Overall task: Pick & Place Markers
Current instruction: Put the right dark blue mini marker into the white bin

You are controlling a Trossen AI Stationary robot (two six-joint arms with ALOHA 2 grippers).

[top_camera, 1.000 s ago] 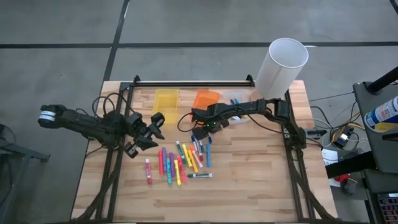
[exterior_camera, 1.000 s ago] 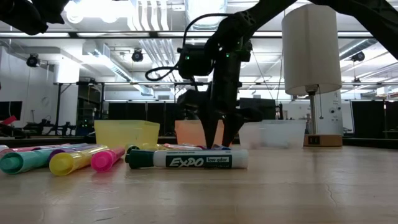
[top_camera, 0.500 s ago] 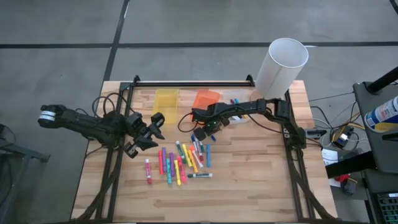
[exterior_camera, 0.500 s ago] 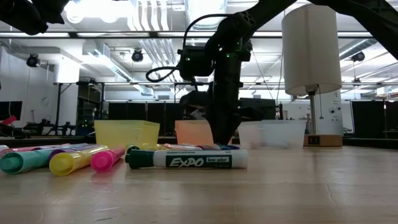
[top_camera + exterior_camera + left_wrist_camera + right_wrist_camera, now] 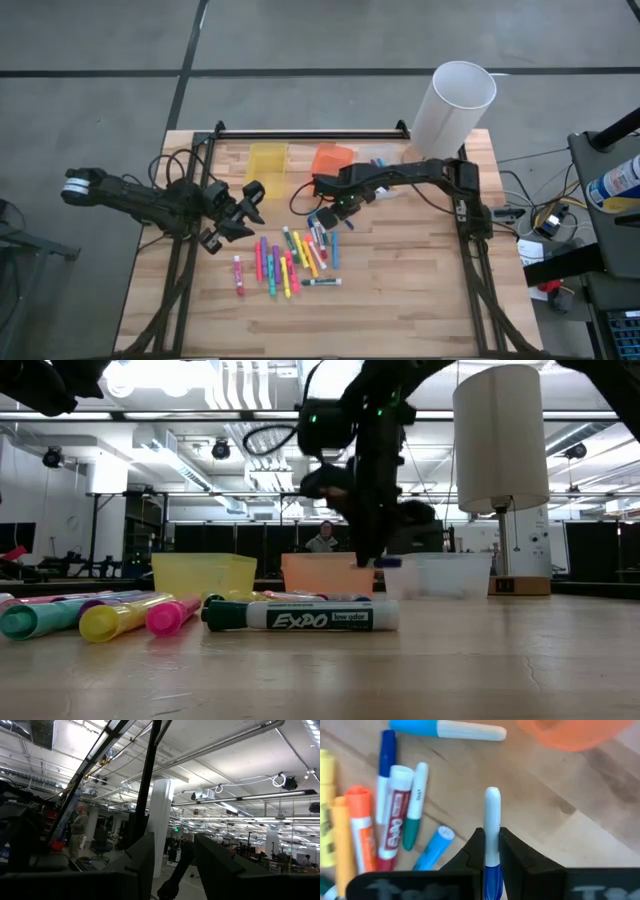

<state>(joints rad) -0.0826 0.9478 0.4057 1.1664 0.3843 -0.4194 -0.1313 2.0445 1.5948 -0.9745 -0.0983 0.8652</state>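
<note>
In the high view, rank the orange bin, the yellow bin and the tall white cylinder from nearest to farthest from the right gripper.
From the right gripper, shut on a blue-and-white marker:
1. Orange bin, just behind it.
2. Yellow bin, behind, toward the left arm's side.
3. White cylinder, at the far right corner.

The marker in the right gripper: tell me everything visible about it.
The marker is a slim white-barrelled pen with a blue section at the gripper end and a rounded white tip at the far end, plastic by its look. It is pinched between the right gripper's shut fingers and lifted clear of the wooden table, above the pile of markers and near the orange bin. Nothing but the gripper touches it.
</note>
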